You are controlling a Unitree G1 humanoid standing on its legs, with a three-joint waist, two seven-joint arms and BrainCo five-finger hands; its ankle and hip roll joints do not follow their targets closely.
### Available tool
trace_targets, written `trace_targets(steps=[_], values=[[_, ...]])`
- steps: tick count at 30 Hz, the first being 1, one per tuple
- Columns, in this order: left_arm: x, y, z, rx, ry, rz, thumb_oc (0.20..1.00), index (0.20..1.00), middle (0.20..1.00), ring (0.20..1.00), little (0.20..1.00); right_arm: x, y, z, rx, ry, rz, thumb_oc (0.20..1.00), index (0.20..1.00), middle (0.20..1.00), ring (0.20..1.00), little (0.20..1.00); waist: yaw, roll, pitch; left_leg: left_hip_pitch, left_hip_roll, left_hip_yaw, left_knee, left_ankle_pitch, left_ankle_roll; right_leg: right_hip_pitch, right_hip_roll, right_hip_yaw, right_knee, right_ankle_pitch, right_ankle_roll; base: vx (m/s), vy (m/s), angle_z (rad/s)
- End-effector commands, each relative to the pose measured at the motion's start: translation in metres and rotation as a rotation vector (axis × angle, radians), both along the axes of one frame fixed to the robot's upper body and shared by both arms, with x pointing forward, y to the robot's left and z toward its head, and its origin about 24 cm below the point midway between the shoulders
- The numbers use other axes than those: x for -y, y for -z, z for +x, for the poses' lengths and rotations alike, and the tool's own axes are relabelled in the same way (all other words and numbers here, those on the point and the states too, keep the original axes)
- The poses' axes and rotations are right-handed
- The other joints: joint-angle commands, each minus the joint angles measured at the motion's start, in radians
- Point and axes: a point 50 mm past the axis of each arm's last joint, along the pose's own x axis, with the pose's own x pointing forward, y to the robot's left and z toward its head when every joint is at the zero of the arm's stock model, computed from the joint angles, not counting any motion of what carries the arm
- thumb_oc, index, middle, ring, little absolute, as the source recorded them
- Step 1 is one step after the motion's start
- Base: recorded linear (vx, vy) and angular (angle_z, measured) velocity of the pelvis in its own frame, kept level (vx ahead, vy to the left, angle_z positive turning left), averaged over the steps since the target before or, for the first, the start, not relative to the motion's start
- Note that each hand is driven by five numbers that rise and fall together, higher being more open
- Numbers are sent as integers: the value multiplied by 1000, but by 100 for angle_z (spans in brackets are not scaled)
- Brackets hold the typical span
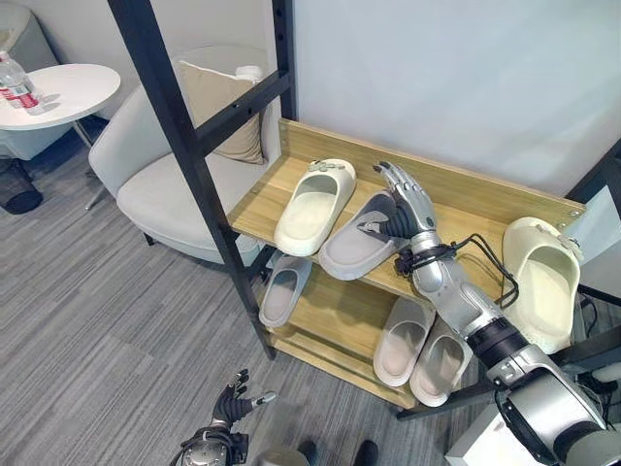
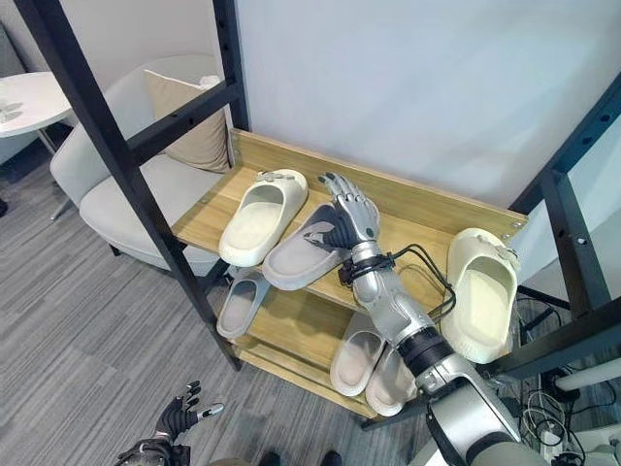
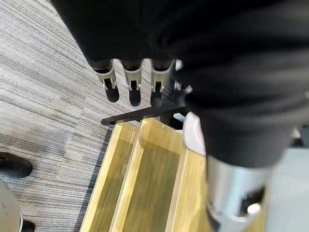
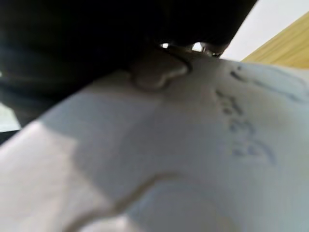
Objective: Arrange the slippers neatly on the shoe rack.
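Note:
On the rack's top shelf (image 1: 466, 199) a cream slipper (image 1: 313, 206) lies at the left. A grey slipper (image 1: 354, 243) lies beside it, its heel hanging over the front edge. My right hand (image 1: 403, 206) rests on the grey slipper's strap (image 4: 203, 145), fingers straight and open, thumb at the slipper's opening. Another cream slipper (image 1: 539, 282) sits at the right end of the top shelf. On the lower shelf (image 1: 335, 316) lie a grey slipper (image 1: 282, 291) at the left and a pale pair (image 1: 422, 351) at the right. My left hand (image 1: 231, 403) hangs low over the floor, open.
The rack's black frame post (image 1: 189, 146) slants across in front of a light armchair (image 1: 165, 184) with a beige cushion (image 1: 221, 102). A round white table (image 1: 60, 92) with a bottle (image 1: 16, 85) stands at the far left. A white wall backs the rack.

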Motion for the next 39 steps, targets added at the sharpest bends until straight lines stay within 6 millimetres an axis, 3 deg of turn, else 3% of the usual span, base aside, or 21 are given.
trace_targets(steps=[1,2,3,4,5,7,8,13,14,15,16,22,28,33,34,36,37,39], values=[[4,-6,15,63,19,-12,1000,1000,1000,1000,1000,28,10,-1,-46,89,-31,1000,1000,1000,1000,1000,10,19,1,16,-5,14,-7,-80,40,103,4,8,2,-128,36,9,-15,6],[5,-6,15,60,16,-14,1000,1000,1000,1000,1000,41,21,-11,-83,123,1,696,696,696,696,696,-11,26,-4,24,-3,20,-7,-84,39,107,4,12,2,-133,35,4,-15,3],[5,-6,14,59,17,-15,1000,1000,1000,1000,1000,41,21,-11,-84,123,1,696,696,696,696,696,-10,26,-4,24,-3,20,-7,-84,39,107,4,12,2,-133,35,4,-22,4],[7,-6,15,59,17,-18,1000,1000,1000,1000,1000,46,26,-15,-104,138,1,573,573,573,573,573,-19,28,-7,28,-1,23,-7,-86,39,109,5,16,2,-134,33,-3,-20,-3],[8,-8,17,70,23,-24,1000,1000,1000,1000,1000,52,33,-17,-134,156,-8,561,561,561,561,561,-27,31,-9,30,-1,27,-7,-87,38,111,5,19,2,-135,33,-5,-35,-9],[10,-10,20,81,27,-32,1000,1000,1000,1000,1000,59,40,-18,-182,182,-7,950,950,950,950,950,-37,31,-12,32,1,30,-7,-89,36,112,6,22,2,-137,32,-14,-34,-9],[10,-12,22,89,30,-37,1000,1000,1000,1000,1000,62,43,-17,-211,186,-6,1000,1000,1000,1000,1000,-43,31,-12,33,1,30,-7,-90,35,114,6,25,2,-137,30,-17,-24,-4],[8,-10,20,71,27,-40,1000,1000,1000,1000,1000,63,49,-14,-272,177,15,1000,1000,1000,1000,1000,-52,29,-13,34,2,31,-7,-90,33,116,8,26,2,-137,29,-23,-21,-6],[8,-9,18,61,25,-39,1000,1000,1000,1000,1000,61,51,-11,-295,170,17,564,564,564,564,564,-52,28,-12,33,2,34,-7,-89,32,115,8,26,2,-135,28,-31,-12,-2],[7,-8,17,56,23,-40,1000,1000,1000,1000,1000,60,52,-10,-305,167,23,291,291,291,291,291,-51,28,-12,32,3,35,-7,-88,32,114,8,27,2,-134,27,-26,-6,-3],[7,-7,16,50,20,-41,1000,1000,1000,1000,1000,59,53,-9,-317,162,27,200,200,200,200,200,-52,28,-11,32,3,35,-7,-87,32,113,9,28,2,-133,27,-10,-1,-5],[2,-6,13,37,-4,-46,1000,1000,1000,1000,1000,51,55,-6,-356,136,60,200,200,200,200,200,-49,25,-10,29,1,32,-7,-86,33,111,9,22,2,-132,27,-4,0,-1],[0,-8,15,43,-24,-47,1000,1000,1000,1000,1000,46,42,-8,-299,118,180,200,200,200,200,200,-50,28,-14,31,1,32,-7,-87,33,114,8,20,2,-133,26,0,0,0],[-1,-9,15,53,-48,-27,1000,1000,1000,1000,1000,41,-54,-50,206,-89,562,200,200,200,200,200,-66,46,-18,35,2,33,-7,-86,36,114,7,23,2,-136,25,-6,-13,1],[-1,-9,15,53,-47,-27,1000,1000,1000,1000,1000,41,-54,-50,205,-88,563,200,200,200,200,200,-65,45,-19,35,2,33,-7,-86,36,114,8,23,2,-136,25,0,0,0],[0,-9,14,52,-58,-36,1000,1000,1000,1000,1000,33,-92,-77,350,-342,855,200,200,200,200,200,-76,51,-26,34,3,40,-7,-85,32,113,8,31,2,-137,23,-19,-21,-1],[2,-8,14,46,-61,-48,1000,1000,1000,1000,1000,24,-100,-85,323,-548,1061,200,200,200,200,200,-78,52,-29,32,3,43,-7,-83,29,110,9,33,2,-136,22,-30,-31,0],[2,-8,13,43,-63,-54,1000,1000,1000,1000,1000,18,-101,-87,282,-653,1125,200,200,200,200,200,-80,53,-30,32,4,45,-7,-82,28,109,9,34,2,-135,22,-40,-29,-2]])
